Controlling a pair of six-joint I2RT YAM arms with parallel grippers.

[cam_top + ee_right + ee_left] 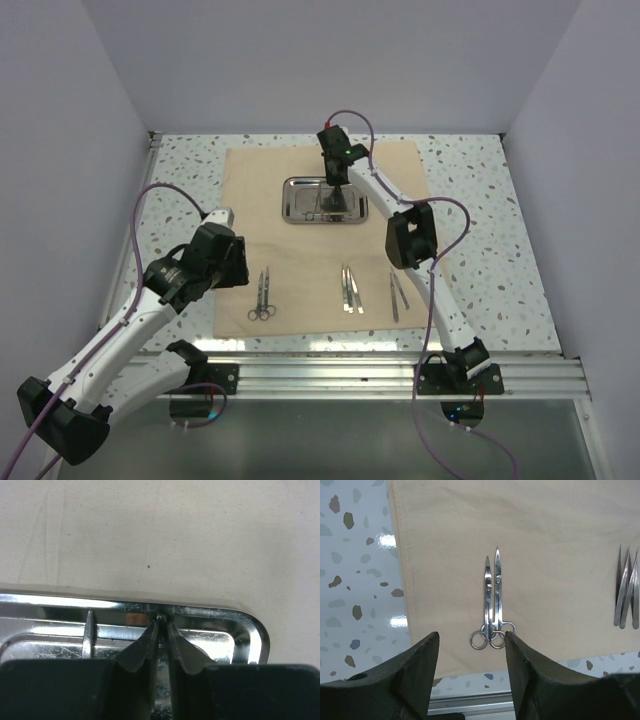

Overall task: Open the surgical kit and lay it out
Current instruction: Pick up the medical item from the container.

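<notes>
On matte beige cloth (300, 270) lies a shiny round-cornered steel tray (290, 200).

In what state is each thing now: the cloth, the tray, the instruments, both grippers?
cloth wrap: unfolded, spread flat.
steel tray: upright on the cloth.
scissors: lying flat on the cloth, not held.
middle instruments: flat on the cloth, side by side.
right-side instruments: flat on the cloth, not held.
left gripper: open, holding nothing.
right gripper: shut, tips down in the tray.
</notes>
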